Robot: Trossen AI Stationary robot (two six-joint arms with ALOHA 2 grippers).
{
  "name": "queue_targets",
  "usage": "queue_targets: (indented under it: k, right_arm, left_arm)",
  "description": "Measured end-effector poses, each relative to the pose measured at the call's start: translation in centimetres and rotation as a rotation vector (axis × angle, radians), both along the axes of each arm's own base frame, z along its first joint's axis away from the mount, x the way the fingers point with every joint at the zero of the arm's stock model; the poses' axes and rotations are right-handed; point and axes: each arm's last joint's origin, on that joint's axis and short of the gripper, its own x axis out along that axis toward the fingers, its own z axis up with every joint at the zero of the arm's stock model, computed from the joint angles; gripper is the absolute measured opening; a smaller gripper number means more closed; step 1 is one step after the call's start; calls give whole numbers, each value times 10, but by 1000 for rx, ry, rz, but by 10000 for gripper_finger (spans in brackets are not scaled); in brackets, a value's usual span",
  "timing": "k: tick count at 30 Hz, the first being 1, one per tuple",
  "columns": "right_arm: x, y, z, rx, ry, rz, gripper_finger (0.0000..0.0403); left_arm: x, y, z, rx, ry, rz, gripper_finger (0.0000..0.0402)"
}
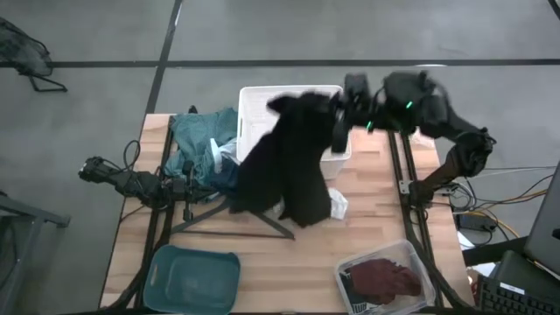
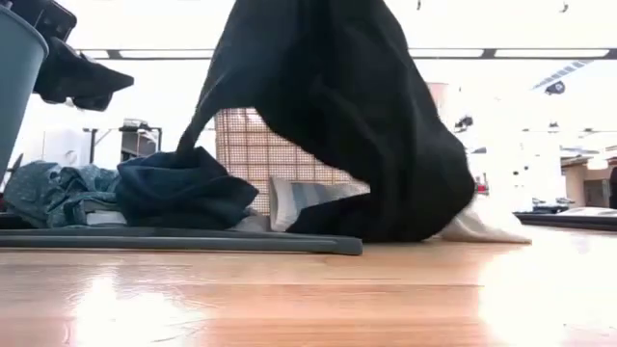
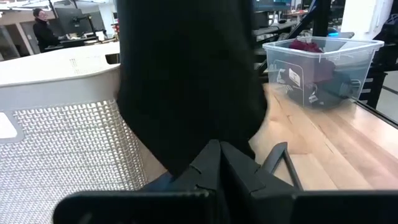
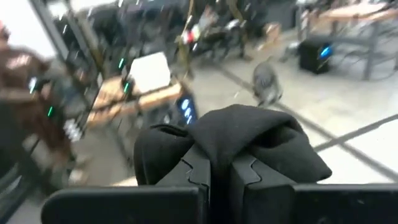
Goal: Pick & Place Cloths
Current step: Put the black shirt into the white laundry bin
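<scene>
We are holding the black cloth (image 1: 293,162) pinched in the right pincer (image 1: 337,118), hanging long-axis down with its hem trailing onto the counter (image 1: 376,210) beside the white basket (image 1: 254,101). Our left pincer (image 3: 219,163) is waiting closed, empty, farther away.

Robotics laboratory or open-plan workshop. A pale butcher-block wooden table (image 1: 376,179) stands on a grey concrete floor (image 1: 262,31). Behind it lie long ceiling light strips (image 2: 289,53), further workbenches (image 4: 134,93), a seated person at desktop monitors (image 3: 43,28), and loose cables (image 1: 477,214).
</scene>
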Motion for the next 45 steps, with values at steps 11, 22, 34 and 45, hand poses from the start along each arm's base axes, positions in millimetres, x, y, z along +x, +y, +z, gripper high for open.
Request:
queue_targets:
  k: [11,22,34,45]
  right_arm:
    - [-37,-41,72,-188,-481,-96,9]
    - [-20,-80,81,-412,-697,-219,9]
    - [62,-131,-33,-93,128,-200,8]
    - [108,-148,-144,227,705,-91,8]
  left_arm:
    - [0,0,0,0,0,0,12]
    - [0,0,0,0,1,0,12]
    - [0,0,0,0,1,1,12]
    - [0,0,0,0,1,0,12]
